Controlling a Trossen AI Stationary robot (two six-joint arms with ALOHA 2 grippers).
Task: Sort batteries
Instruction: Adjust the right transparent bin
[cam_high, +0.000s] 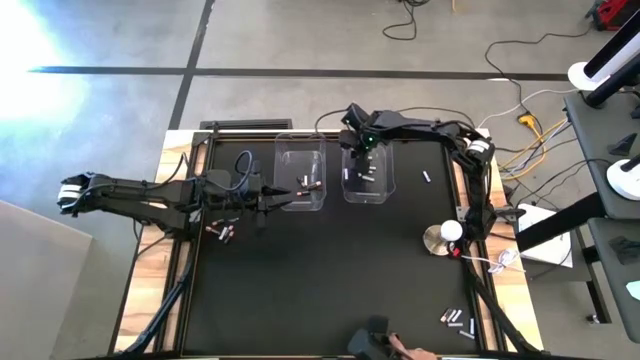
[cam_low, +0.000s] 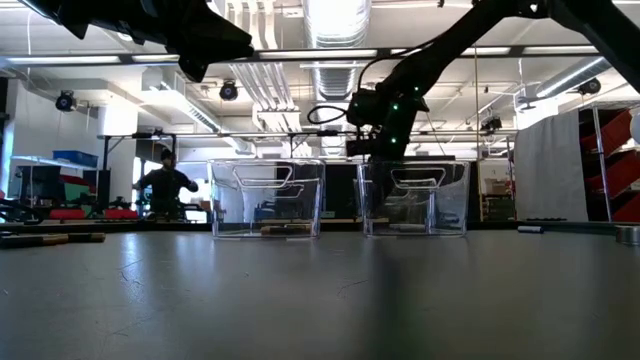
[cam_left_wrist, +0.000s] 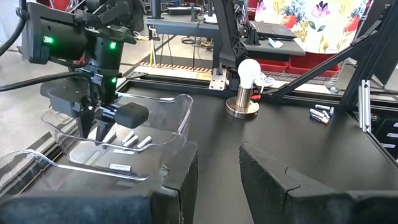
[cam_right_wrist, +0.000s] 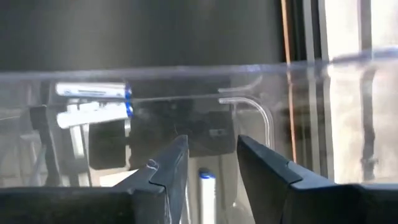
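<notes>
Hovering inside the right clear bin (cam_high: 367, 172), the right end effector (cam_high: 362, 150) is standing parted, grasping nothing, a silvery-white battery (cam_right_wrist: 206, 194) lying beneath it. The left end effector (cam_high: 262, 201) is waiting, parted and empty, beside the left clear bin (cam_high: 300, 172).

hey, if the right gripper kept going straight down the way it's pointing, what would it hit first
Probably the silvery-white battery showing between the right gripper's open fingers, lying in the right clear bin; depth is hard to judge.

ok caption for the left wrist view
Right gripper open over a clear bin holding pale batteries, lamp behind.
</notes>
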